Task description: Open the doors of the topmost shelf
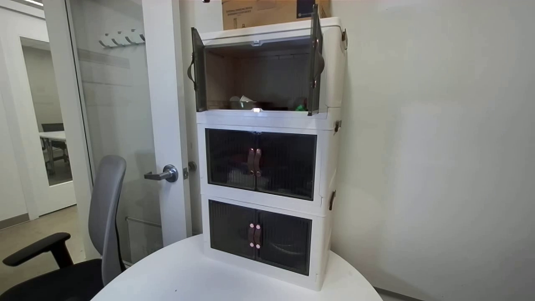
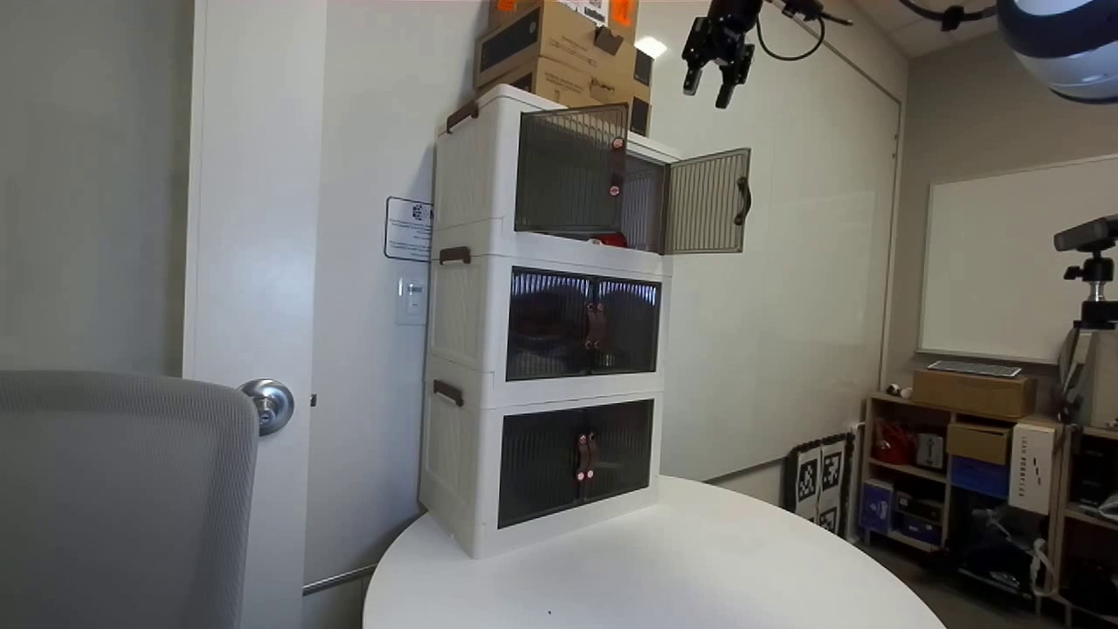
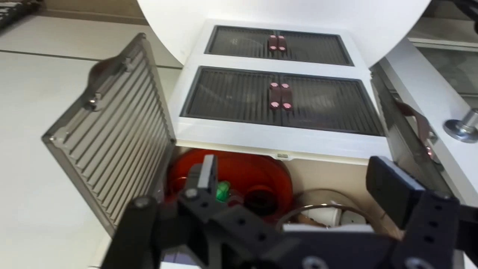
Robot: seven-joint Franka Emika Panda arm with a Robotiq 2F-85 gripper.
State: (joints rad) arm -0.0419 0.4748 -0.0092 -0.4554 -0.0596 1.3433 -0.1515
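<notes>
One pair of smoky grey, translucent, ribbed doors (image 2: 706,204): swung outward, one at either side of the topmost shelf (image 2: 476,170), white-framed, seemingly plastic, uppermost box of a three-tier stacked cabinet (image 2: 458,306). Fitted with curved, dark reddish-brown strap handles (image 3: 420,121), long axis upright.

One black two-fingered gripper (image 2: 708,93): apart from both doors in an exterior view; jaws spread wide, pinching nothing.

Governing relation: doors lower than the jaws, flanking, with the shelf's open mouth between. In the wrist view, splayed wide at the left, almost edge-on at the right, seemingly nearer to the jaws on that side.

Judged: opening apparently done; coming move likely a lift away, without nudging the edge-on door inward.
</notes>
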